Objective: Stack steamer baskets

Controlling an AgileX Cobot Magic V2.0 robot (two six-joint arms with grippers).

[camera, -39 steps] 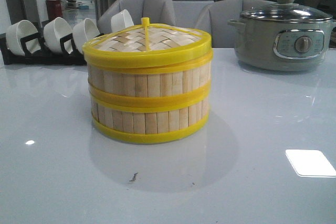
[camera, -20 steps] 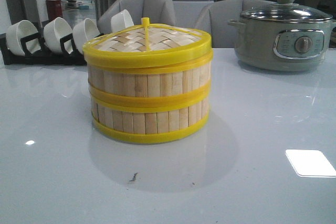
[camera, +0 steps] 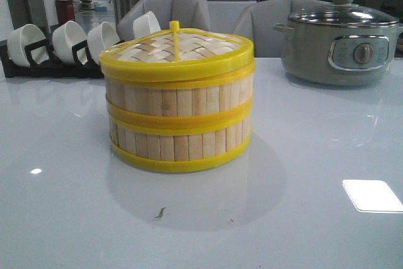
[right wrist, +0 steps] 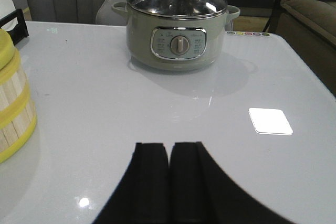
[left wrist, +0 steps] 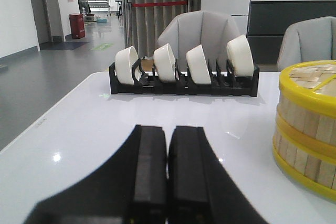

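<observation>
Glossy pale tabletop (camera: 315, 231) filling the front view, grey chairs (camera: 170, 11) and a dim room with a curtain behind. A bright square reflection of light on the near right of the surface.

Near the middle, toward the left: two steamer baskets (camera: 179, 124) already stacked, one squarely on the other, pale upright slats between yellow rims, lower rim flat on the tabletop. Capped by a woven bamboo lid (camera: 177, 51) with a yellow rim and a small yellow knob. Same stack visible at the edge of both wrist views (left wrist: 310, 124) (right wrist: 13, 103), untouched by either arm.

Far right, at the back: grey-green electric pot (camera: 340, 45) with glass lid and a front dial, well apart from the stack; seen head-on from the right wrist (right wrist: 178, 35).

Far left, at the back: black rack (camera: 50, 61) holding four white bowls (camera: 69, 39) on edge, also clear in the left wrist view (left wrist: 184, 74).

Left gripper (left wrist: 167, 182): jaws pressed together, nothing between them, well above bare tabletop, off to the stack's left.

Right gripper (right wrist: 169, 182): jaws likewise closed on nothing, over bare tabletop to the stack's right, facing the pot.
</observation>
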